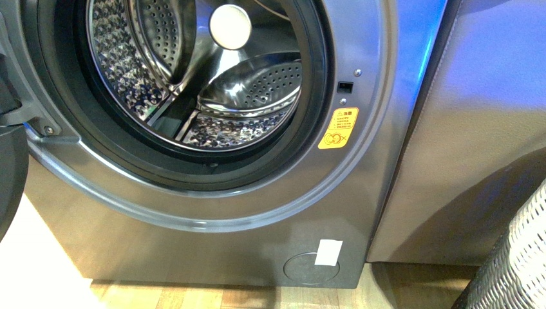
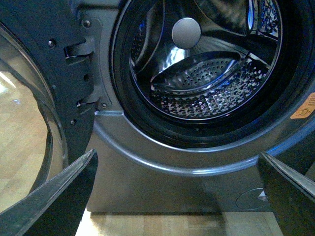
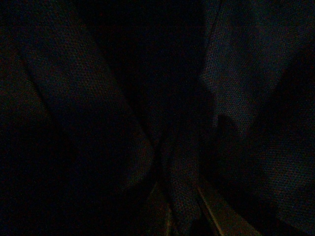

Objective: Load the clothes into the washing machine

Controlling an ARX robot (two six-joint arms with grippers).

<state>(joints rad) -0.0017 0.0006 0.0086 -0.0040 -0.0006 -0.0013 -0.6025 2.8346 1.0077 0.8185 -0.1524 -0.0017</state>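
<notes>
The washing machine [image 1: 193, 212] is a silver-grey front-loader that fills the front view. Its porthole is open, and the black gasket [image 1: 319, 77] and the shiny perforated drum [image 1: 251, 84] look empty. It also shows in the left wrist view [image 2: 162, 182]. My left gripper [image 2: 177, 196] is open and empty. Its dark fingers [image 2: 59, 196] are spread wide, low in front of the machine's lower panel. The right wrist view is very dim. Dark knit clothes [image 3: 236, 73] fill it, with a fold pinched in my shut right gripper [image 3: 179, 206]. Neither arm shows in the front view.
The open door [image 2: 29, 123] hangs at the machine's left, its edge also in the front view [image 1: 9, 174]. A yellow sticker [image 1: 339, 128] and a white label [image 1: 328, 252] sit on the front. A grey panel [image 1: 476, 129] and a white woven basket [image 1: 515, 264] stand to the right. The floor [image 1: 193, 297] is wooden.
</notes>
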